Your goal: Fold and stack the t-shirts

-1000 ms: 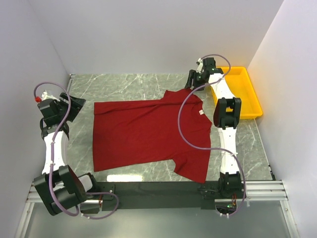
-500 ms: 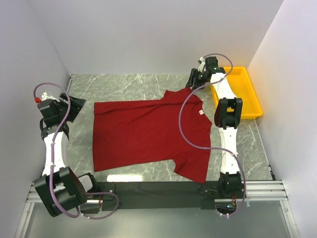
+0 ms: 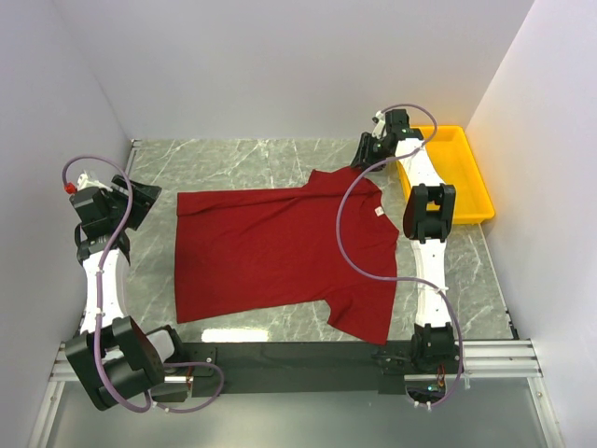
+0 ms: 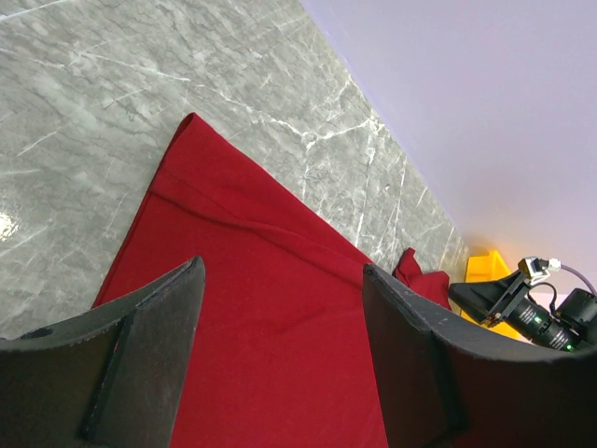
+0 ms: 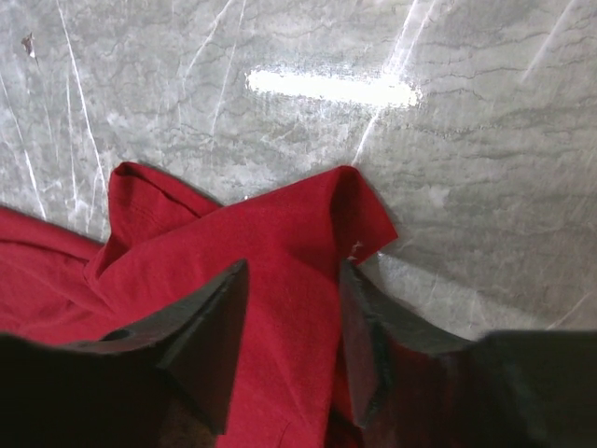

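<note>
T-shirt (image 3: 270, 247) lengthwise left-right, collar (image 3: 377, 207) right; left gripper (image 4: 280, 280) agape, right gripper (image 5: 292, 280) parted astride sleeve (image 5: 308, 210).

Dk red short-slv t-shirt (image 3: 280, 252) lies spread flat on grey marble table (image 3: 233, 163), approx centre. Hem edge to the left, round neck to the right w/ small white tag (image 3: 379, 212) at collar. Far sleeve (image 3: 328, 179) rumpled, partly folded over; near sleeve (image 3: 364, 313) lies flat, angled twd near-right. Slight crease at far-left corner.

T-shirt (image 3: 280, 247) flat mid-table (image 3: 224, 163), collar twd R, tray (image 3: 455, 168) in far-R corner, R gripper (image 3: 360, 154) at far sleeve, L gripper (image 3: 142, 201) just off shirt's L edge.
</note>
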{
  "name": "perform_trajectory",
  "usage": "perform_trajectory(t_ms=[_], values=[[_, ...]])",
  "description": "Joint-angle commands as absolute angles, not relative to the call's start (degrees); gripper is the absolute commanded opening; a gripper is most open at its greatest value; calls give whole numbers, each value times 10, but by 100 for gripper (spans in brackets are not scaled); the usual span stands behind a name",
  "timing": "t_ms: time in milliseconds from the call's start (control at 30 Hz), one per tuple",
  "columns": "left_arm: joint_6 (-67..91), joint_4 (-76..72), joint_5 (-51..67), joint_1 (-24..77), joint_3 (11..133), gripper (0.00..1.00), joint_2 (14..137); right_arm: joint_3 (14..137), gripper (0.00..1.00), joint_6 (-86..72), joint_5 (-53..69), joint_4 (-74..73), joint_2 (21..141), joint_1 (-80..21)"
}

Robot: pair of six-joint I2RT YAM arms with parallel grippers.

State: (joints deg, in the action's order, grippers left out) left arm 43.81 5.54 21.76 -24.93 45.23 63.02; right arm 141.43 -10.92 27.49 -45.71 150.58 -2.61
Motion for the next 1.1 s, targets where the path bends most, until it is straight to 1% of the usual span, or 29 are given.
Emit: perform_trajectory(t_ms=[0, 133, 167, 200, 267, 300, 433, 467, 600, 633, 667, 967, 1067], values=[[439, 52, 227, -251, 461, 73, 616, 1426, 49, -114, 280, -464, 1519, -23], [438, 53, 229, -250, 464, 73, 615, 1424, 46, -118, 278, -463, 1520, -21], [437, 54, 229, -251, 464, 73, 614, 1424, 43, -118, 279, -463, 1519, -22], [437, 54, 229, -251, 464, 73, 614, 1423, 43, -118, 278, -463, 1520, -22], [437, 55, 229, -251, 465, 73, 613, 1422, 37, -118, 278, -464, 1520, -22], [438, 55, 229, -251, 465, 73, 613, 1422, 36, -119, 278, -465, 1520, -22], [438, 57, 229, -251, 465, 73, 612, 1422, 24, -120, 280, -466, 1521, -20], [437, 58, 229, -250, 465, 73, 610, 1422, 19, -120, 281, -467, 1521, -20], [438, 59, 229, -251, 463, 73, 606, 1419, 6, -120, 286, -470, 1521, -18], [437, 59, 229, -251, 463, 73, 606, 1418, 1, -120, 285, -471, 1521, -18], [437, 59, 228, -251, 461, 73, 606, 1417, 0, -120, 285, -471, 1521, -19], [437, 60, 228, -250, 463, 73, 603, 1413, 0, -98, 282, -475, 1505, -25], [439, 55, 228, -251, 461, 73, 604, 1384, 0, -88, 287, -459, 1482, -28]])
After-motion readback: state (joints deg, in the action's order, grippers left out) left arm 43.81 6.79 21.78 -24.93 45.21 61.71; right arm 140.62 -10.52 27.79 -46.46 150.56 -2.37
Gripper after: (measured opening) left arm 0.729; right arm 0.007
